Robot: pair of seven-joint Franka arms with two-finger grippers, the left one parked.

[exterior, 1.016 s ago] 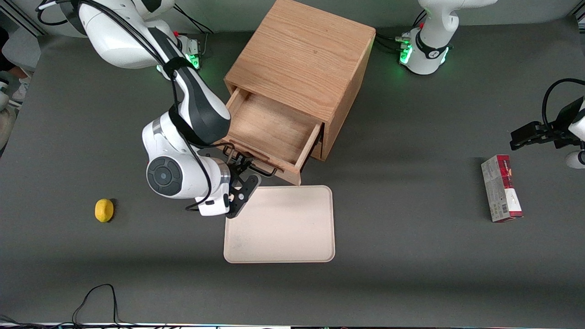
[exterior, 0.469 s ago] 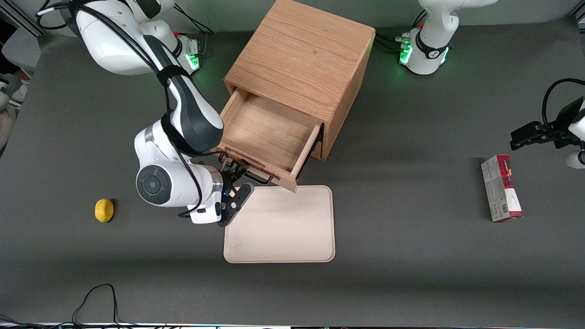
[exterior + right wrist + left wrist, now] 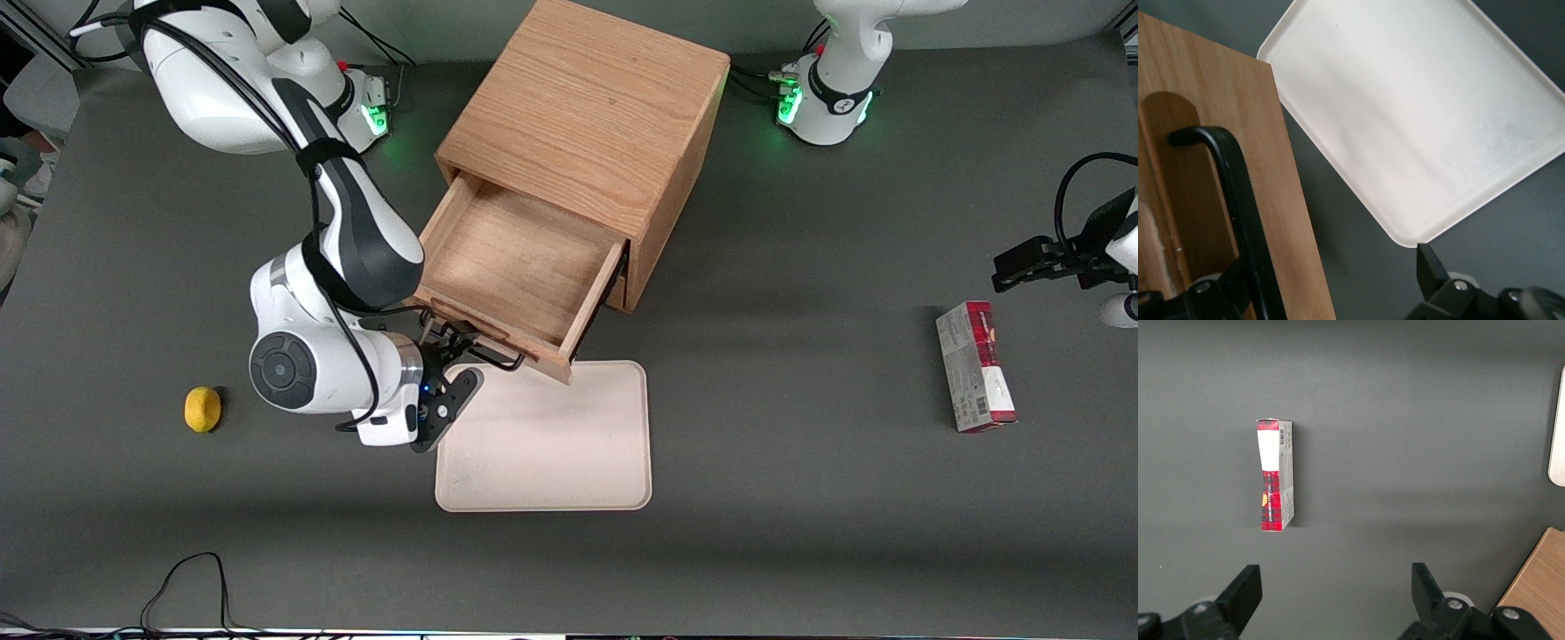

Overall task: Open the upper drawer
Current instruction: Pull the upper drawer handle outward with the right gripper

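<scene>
- Your gripper (image 3: 444, 347) sits at the front of the upper drawer (image 3: 520, 267), at the black handle (image 3: 476, 342), because the bar is the only part that gives a straight pull.
- In the wrist view one finger (image 3: 1218, 293) lies against the handle (image 3: 1238, 200) and the other (image 3: 1431, 270) stands well apart, so the fingers are spread, not pinching the bar.
- The drawer stands well out of the cabinet (image 3: 587, 107), its bare wooden base showing; I judge the opening nearly done.
- The drawer's front corner overhangs the tray (image 3: 569, 462) on the bench (image 3: 800, 489), so mind that if you pull further.
</scene>
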